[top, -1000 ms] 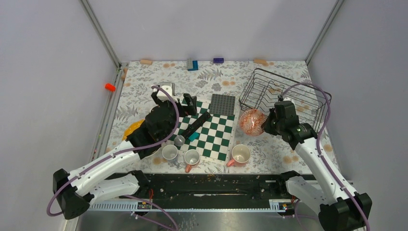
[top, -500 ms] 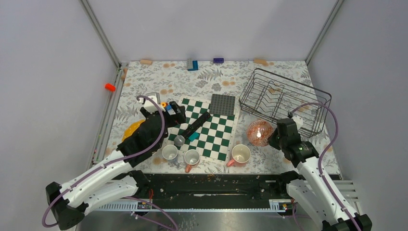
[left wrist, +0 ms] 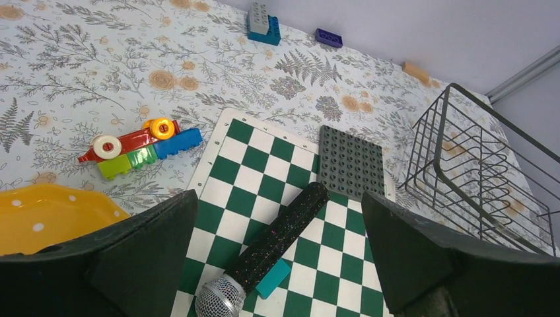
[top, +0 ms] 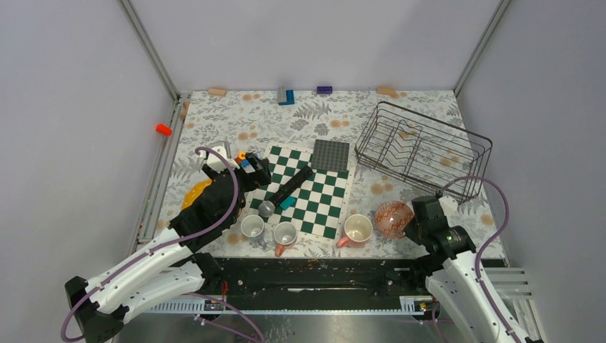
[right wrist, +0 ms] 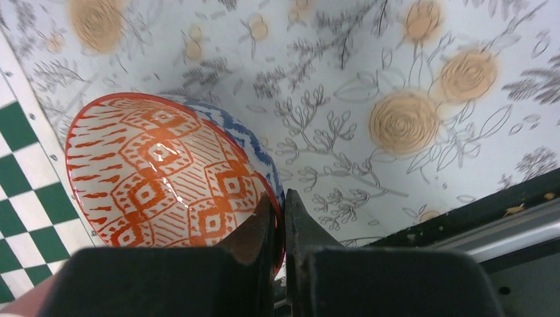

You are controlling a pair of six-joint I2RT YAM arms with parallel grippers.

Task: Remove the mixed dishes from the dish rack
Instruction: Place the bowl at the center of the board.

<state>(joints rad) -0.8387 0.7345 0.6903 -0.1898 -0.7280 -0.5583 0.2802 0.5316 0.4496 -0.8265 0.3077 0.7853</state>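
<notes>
The right hand [right wrist: 279, 206] pinches the rim of the patterned bowl [right wrist: 165, 172], held tilted near the counter's [right wrist: 409, 79] front edge beside a pink mug [top: 356, 229]. That thin edge grip could slip, or the bowl could knock the mug. The bowl is glossy, with red-orange diamonds inside and blue outside. The left hand [left wrist: 277, 238] hangs spread and empty.

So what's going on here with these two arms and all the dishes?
The robot is emptying the black wire dish rack, which looks bare. The right gripper is pinched shut on the rim of a small red-and-white patterned dish, near the front edge of the table. The round yellow plate and three pink and grey mugs already sit on the table. The left gripper hangs open above the green-and-white chessboard, holding nothing.
</notes>
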